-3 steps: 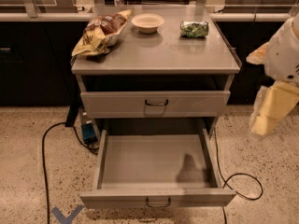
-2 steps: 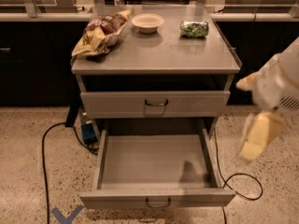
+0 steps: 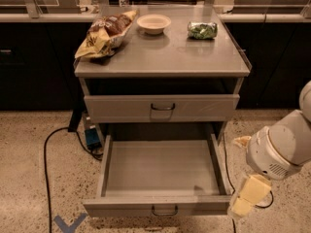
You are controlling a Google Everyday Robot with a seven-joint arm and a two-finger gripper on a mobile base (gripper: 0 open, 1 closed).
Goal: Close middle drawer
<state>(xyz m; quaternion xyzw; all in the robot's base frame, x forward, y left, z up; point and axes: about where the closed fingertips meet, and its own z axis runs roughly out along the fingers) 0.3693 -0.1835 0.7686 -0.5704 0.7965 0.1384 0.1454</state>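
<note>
My pincer point(image 3: 244, 204), apart or together I cannot tell, hangs just beside the right front corner of the middle drawer point(image 3: 160, 171), which stands pulled fully out beneath the shut upper drawer point(image 3: 194, 108); on the cabinet top point(image 3: 194, 57) lie a chip bag point(image 3: 104, 33), bowl point(image 3: 153, 23) and green can point(image 3: 202, 30).

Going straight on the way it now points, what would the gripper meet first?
The gripper, low on the right, points down and slightly left. It would likely meet the speckled floor beside the right front corner of the open grey metal middle drawer; depth is unclear.
</note>
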